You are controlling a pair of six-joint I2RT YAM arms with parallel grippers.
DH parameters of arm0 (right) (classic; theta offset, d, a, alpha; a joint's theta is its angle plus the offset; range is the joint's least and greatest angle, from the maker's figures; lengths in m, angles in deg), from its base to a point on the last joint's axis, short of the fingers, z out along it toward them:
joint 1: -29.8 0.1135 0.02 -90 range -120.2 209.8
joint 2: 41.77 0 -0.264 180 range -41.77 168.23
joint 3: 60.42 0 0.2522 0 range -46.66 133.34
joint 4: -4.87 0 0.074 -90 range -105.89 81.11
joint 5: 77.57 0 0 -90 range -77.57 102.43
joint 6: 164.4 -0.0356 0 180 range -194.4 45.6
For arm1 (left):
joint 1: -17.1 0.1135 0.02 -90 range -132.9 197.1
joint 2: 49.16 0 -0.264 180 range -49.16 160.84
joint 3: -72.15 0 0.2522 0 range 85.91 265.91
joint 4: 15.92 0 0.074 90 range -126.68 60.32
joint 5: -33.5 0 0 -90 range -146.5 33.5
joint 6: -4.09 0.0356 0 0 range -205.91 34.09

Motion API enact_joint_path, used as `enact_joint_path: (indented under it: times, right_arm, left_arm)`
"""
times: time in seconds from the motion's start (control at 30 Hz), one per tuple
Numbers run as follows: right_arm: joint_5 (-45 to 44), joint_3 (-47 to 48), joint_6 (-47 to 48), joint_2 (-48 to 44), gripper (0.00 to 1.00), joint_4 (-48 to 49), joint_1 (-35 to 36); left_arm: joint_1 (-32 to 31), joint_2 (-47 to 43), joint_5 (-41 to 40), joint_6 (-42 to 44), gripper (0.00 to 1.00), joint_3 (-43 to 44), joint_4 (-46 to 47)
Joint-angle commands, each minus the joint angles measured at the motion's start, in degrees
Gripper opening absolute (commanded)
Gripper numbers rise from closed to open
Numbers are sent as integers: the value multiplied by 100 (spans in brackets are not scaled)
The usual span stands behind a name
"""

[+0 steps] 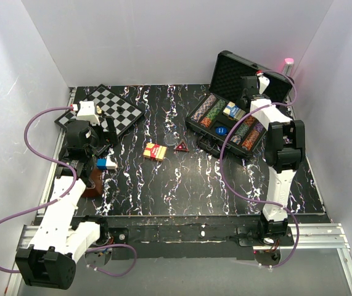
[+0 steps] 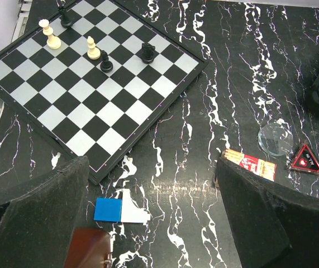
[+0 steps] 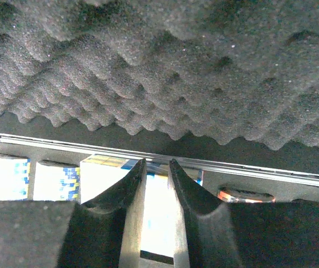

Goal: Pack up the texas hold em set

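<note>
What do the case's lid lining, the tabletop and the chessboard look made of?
Lid lining: dark grey foam, matte, egg-crate bumps with porous grain. Tabletop: black marble-look surface, white veins; likely a printed sheet, not certain. Chessboard: rigid board, smooth printed squares, probably plastic or laminate.

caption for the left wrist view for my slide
Open left gripper framing the blue-white block, chessboard ahead, red-yellow box to the right.
</note>
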Motion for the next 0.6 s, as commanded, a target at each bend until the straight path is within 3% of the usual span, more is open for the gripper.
enact_joint_path:
  times: [0.0, 0.57]
  right_arm:
    - [-270, -82, -238, -49, 29, -311, 18]
    - [-709, -503, -493, -365, 29, -672, 440]
  left_arm:
    - [-46, -158, -72, 51, 98, 31, 7]
    - [-55, -175, -90, 60, 98, 23, -2]
